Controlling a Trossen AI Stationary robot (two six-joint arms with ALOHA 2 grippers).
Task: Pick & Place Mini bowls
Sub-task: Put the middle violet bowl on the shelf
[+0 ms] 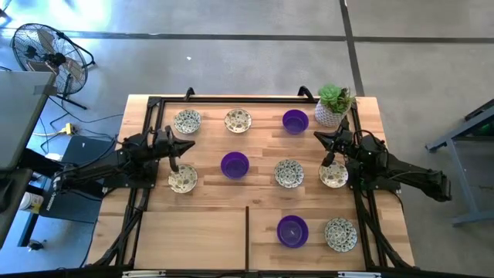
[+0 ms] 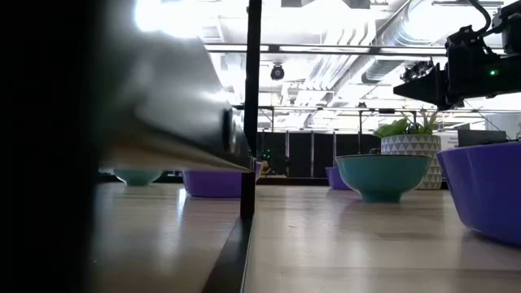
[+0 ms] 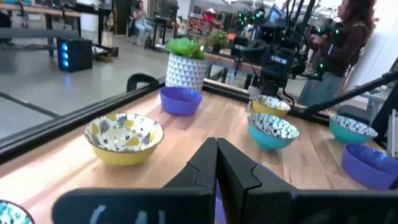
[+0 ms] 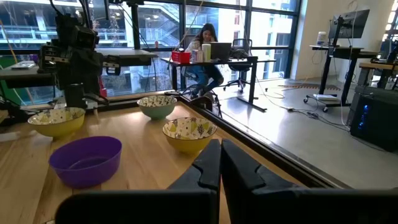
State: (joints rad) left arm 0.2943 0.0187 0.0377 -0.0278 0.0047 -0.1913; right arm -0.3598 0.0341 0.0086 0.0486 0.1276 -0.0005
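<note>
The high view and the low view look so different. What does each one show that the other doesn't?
Only the high view shows the whole wooden table, both shut grippers, left and right, and the patterned insides of six mini bowls, such as one. Only the low view shows the room's ceiling lights and a teal bowl's outside. Both show purple bowls and the potted plant.
</note>
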